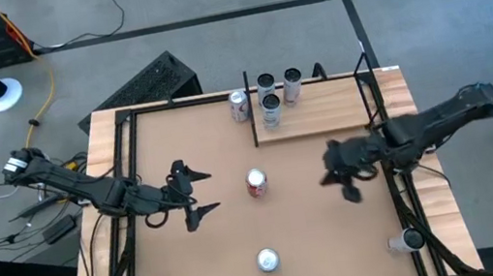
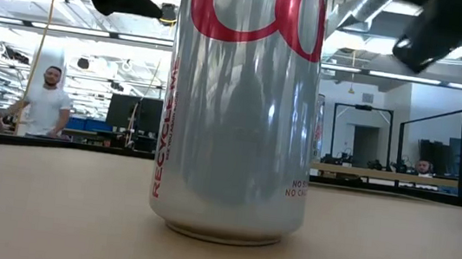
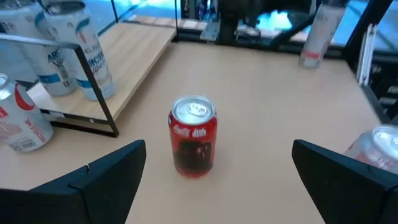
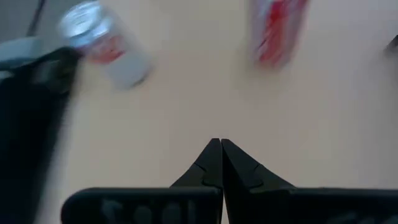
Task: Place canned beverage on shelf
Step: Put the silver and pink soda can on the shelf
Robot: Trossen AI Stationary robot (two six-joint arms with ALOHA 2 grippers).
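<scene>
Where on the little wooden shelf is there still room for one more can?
The shelf is crowded at its left end, where three silver cans stand close together. The stretch from those cans to the black post on the right is bare wood. Another can stands on the table just left of the shelf, so that side is tight.

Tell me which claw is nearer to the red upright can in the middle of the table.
Left. The open left claw sits just left of the red can, facing it. The shut right claw is farther off, right of it.
</scene>
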